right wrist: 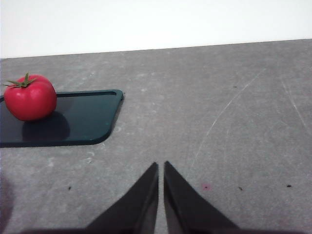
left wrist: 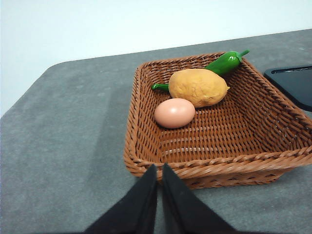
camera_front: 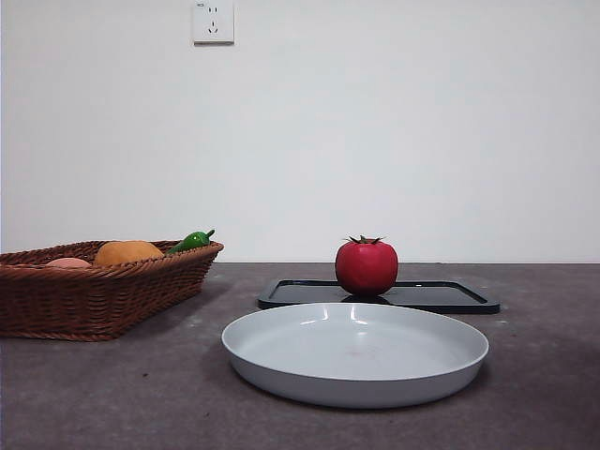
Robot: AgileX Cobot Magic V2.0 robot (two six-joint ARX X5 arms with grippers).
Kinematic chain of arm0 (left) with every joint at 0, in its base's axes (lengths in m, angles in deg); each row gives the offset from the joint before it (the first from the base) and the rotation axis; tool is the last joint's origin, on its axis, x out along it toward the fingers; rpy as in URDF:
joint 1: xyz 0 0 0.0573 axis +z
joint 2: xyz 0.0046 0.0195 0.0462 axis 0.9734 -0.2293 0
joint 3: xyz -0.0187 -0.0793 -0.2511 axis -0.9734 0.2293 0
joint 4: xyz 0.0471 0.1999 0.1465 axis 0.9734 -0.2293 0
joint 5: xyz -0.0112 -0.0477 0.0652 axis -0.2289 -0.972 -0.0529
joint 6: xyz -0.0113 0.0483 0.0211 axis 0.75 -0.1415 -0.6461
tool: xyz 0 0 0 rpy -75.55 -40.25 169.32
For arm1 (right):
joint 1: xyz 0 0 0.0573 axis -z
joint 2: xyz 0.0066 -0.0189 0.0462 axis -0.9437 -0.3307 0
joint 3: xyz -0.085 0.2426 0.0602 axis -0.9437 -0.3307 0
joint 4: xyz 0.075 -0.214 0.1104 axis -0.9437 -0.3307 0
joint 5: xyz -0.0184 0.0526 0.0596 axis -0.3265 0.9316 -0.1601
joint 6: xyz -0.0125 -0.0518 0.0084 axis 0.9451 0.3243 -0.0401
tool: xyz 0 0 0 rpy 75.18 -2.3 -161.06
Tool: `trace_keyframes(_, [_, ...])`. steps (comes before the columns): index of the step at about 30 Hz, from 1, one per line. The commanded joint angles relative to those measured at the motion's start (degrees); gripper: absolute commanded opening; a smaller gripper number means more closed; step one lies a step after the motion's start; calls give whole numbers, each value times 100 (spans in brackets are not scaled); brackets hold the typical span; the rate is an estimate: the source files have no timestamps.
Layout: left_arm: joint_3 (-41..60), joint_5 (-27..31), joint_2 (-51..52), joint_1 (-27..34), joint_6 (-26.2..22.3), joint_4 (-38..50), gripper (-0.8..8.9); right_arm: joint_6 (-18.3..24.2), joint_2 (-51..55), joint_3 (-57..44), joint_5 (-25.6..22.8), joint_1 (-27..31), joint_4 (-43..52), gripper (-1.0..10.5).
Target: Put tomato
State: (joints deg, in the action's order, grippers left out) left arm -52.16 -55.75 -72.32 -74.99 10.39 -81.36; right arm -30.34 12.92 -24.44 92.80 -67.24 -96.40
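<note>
The glossy red tomato (camera_front: pixel 367 266) with its green calyx stands upright on a flat black tray (camera_front: pixel 450 296) behind the grey plate (camera_front: pixel 281 361); the right wrist view shows the same tomato (right wrist: pixel 30 97) on the tray (right wrist: pixel 78 122). My right gripper (right wrist: pixel 161 168) is shut over bare table, well apart from the tomato. Over the near rim of a wicker basket (left wrist: pixel 146 122) my left gripper (left wrist: pixel 159 170) hangs shut with nothing in it. Neither arm shows in the front view.
The basket (camera_front: pixel 94 295) at the left holds an orange lumpy fruit (left wrist: pixel 199 87), a pale pink egg-shaped fruit (left wrist: pixel 174 112) and a green chili pepper (left wrist: pixel 222 63). A wall socket (camera_front: pixel 213 21) is on the white wall behind.
</note>
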Motion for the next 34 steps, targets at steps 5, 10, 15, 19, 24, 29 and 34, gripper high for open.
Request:
trace_keyframes(5, [118,9,13,20,17,-50,17,-79,4,-31,-15,11,39,7])
trace_keyframes(10, [118,9,11,22,17,-50,17,-79,4,-31,-13,11,39,8])
trace_keyframes(15, [118,9,13,22,17,-50,17,-79,4,-31,-15,11,39,7])
trace_keyframes(19, [118,9,13,20,17,-50,17,-79,4,-31,-15,11,37,8])
trace_keyframes(24, [118,9,13,20,17,-50,17,-79,4,-31,-15,11,37,8])
trace_keyframes(29, [118,9,11,20,17,-50,17,-79,4,-31,-15,11,39,8])
trace_keyframes(34, [118,9,11,22,17,-50,17,-79,4,-31,-15,11,37,8])
